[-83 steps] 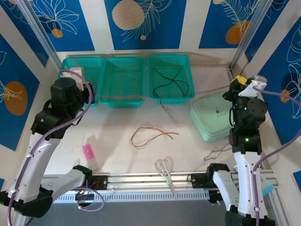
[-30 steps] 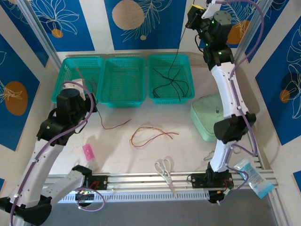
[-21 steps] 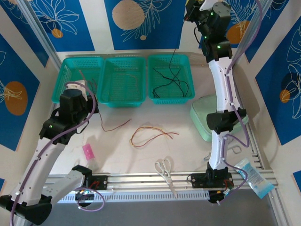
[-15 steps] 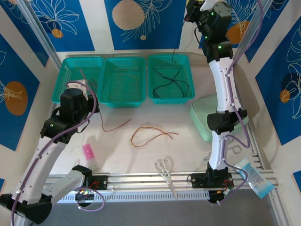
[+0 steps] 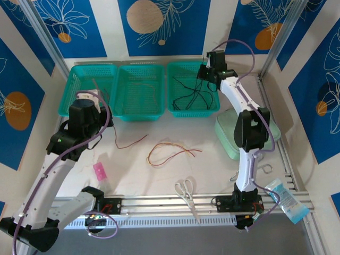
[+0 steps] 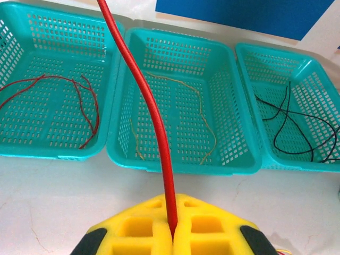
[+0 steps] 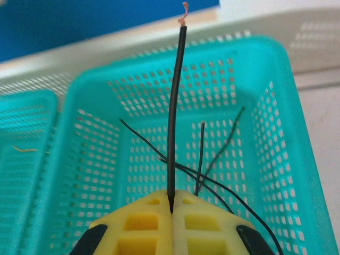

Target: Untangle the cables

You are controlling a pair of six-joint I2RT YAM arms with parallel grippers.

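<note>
Red cable (image 6: 149,106) cropped; black cable (image 7: 175,117) perhaps frayed

Perforated teal plastic baskets (image 6: 180,164), smooth red cable (image 6: 159,138), matt black cable (image 7: 173,106) with bare copper tip (image 7: 183,20)

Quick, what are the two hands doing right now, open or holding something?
Left hand: closed, pinching a red cable.
Right hand: closed, pinching a black cable.

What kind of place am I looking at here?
Probably a robot test booth: two arms bolted to a table, blue printed wall panels around it, and three teal baskets for sorting wires.
</note>
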